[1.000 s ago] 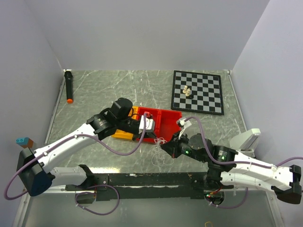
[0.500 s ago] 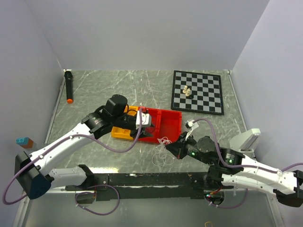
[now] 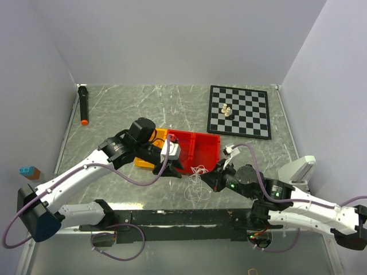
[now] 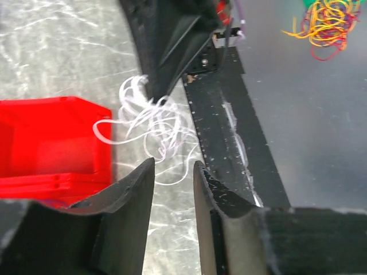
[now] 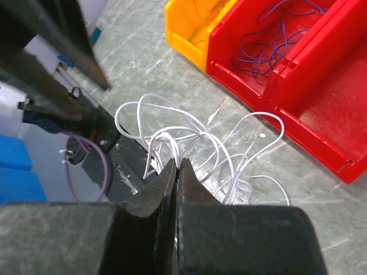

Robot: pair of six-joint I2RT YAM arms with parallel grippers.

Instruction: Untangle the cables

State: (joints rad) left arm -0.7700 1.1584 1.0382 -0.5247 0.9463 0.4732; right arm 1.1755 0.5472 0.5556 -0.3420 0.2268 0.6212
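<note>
The cables (image 3: pixel 196 182) show as a loose clump of thin white loops hanging from my right gripper above the marble table, just in front of the red bin (image 3: pixel 202 148). My right gripper (image 5: pixel 177 164) is shut on one white loop of the clump (image 5: pixel 198 140); from above its tip (image 3: pixel 203 179) sits at the clump's right edge. Thin purple wire (image 5: pixel 268 41) lies inside the red bin (image 5: pixel 321 114). My left gripper (image 4: pixel 174 164) is open and empty, hovering a short way back from the white loops (image 4: pixel 150 121), beside the red bin (image 4: pixel 51 137). From above, it (image 3: pixel 176 169) is at the bins' front edge.
A yellow bin (image 3: pixel 144 162) adjoins the red one on the left. A chessboard (image 3: pixel 246 114) with a few pieces (image 3: pixel 227 111) lies at the back right, a black marker (image 3: pixel 84 105) at the back left. A black rail (image 3: pixel 172 217) runs along the near edge.
My left jaws have gone from shut to open and the left wrist has drawn back slightly leftward. The right arm has shifted a little to the right, still shut on the white cable.
</note>
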